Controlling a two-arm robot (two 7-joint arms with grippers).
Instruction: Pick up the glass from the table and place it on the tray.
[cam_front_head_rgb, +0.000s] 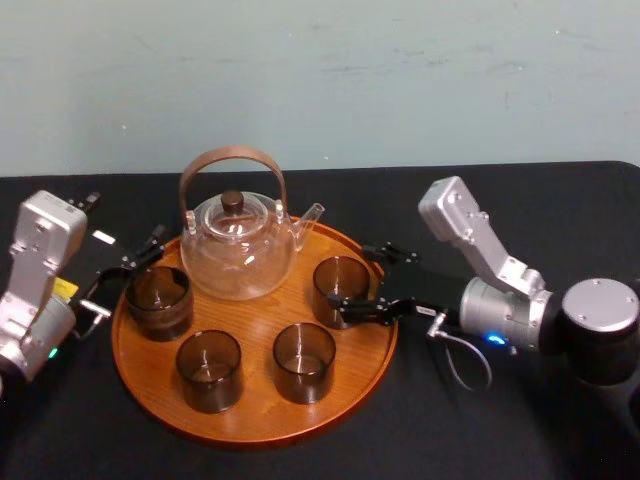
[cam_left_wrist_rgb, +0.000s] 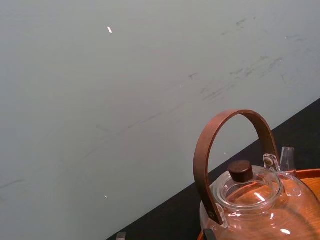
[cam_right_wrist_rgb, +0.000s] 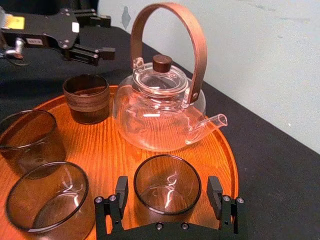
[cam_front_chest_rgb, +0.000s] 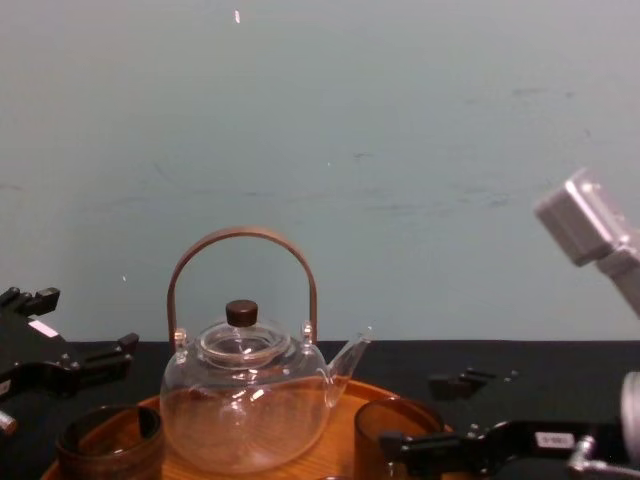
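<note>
The glass (cam_front_head_rgb: 340, 290), a short smoky tumbler, stands upright on the round wooden tray (cam_front_head_rgb: 250, 425) at its right side. My right gripper (cam_front_head_rgb: 352, 276) is open around it. In the right wrist view the glass (cam_right_wrist_rgb: 167, 185) sits between the two fingers (cam_right_wrist_rgb: 121, 189) with a small gap on each side. From the chest view, the right gripper (cam_front_chest_rgb: 415, 415) is low at the right, by the glass (cam_front_chest_rgb: 385, 440). My left gripper (cam_front_head_rgb: 130, 262) is open at the tray's left edge, beside another glass (cam_front_head_rgb: 158, 300).
A glass teapot (cam_front_head_rgb: 238, 245) with a brown hoop handle stands at the back of the tray. Two more glasses (cam_front_head_rgb: 208, 370) (cam_front_head_rgb: 303, 362) stand at the tray's front. Black cloth covers the table (cam_front_head_rgb: 500, 430) around the tray; a pale wall lies behind.
</note>
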